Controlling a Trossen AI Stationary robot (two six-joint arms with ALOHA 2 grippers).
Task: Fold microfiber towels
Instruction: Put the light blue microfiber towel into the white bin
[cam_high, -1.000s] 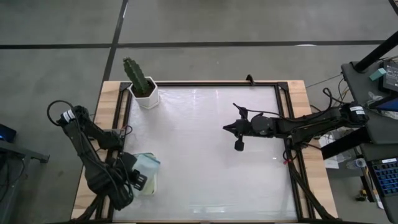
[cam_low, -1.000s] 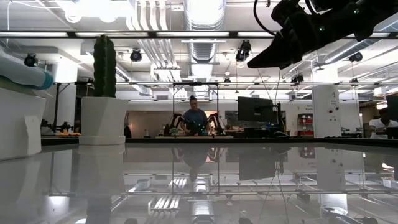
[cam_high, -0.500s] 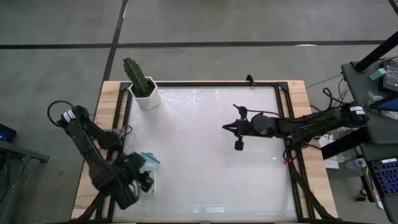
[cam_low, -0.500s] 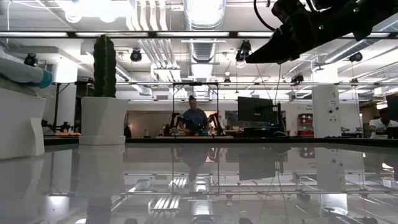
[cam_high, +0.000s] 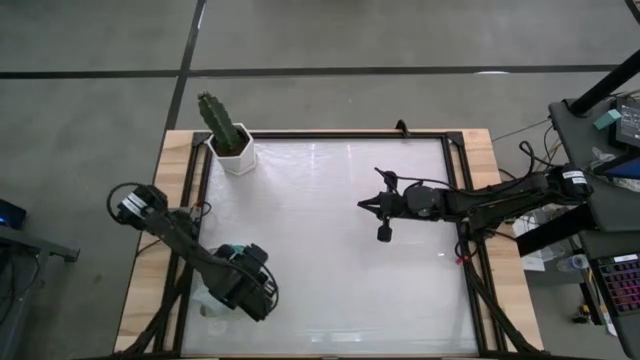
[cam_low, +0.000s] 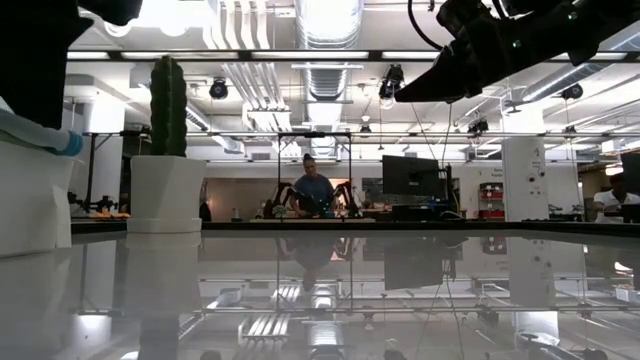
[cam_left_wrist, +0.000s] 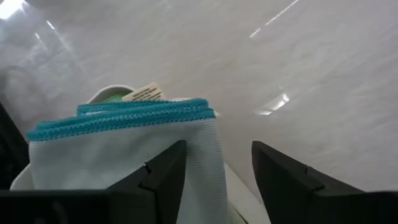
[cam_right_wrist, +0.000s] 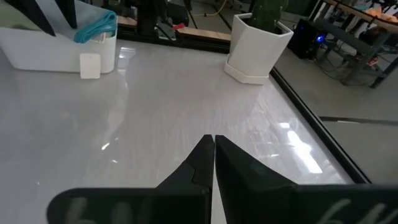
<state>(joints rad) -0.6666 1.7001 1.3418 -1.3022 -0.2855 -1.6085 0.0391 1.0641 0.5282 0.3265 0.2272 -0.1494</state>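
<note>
Left gripper (cam_left_wrist: 214, 171) gapes above towels (cam_left_wrist: 124, 146) — right gripper (cam_right_wrist: 210, 155) pinched.

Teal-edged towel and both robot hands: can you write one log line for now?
left hand: open, over pale teal-edged microfiber towel in white rectangular tray | right hand: shut, empty, above white table

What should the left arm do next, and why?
Probably close the left gripper on the teal-edged towel and lift it from the white tray: its fingers stand open at the cloth, and none lies spread on the table yet.
</note>
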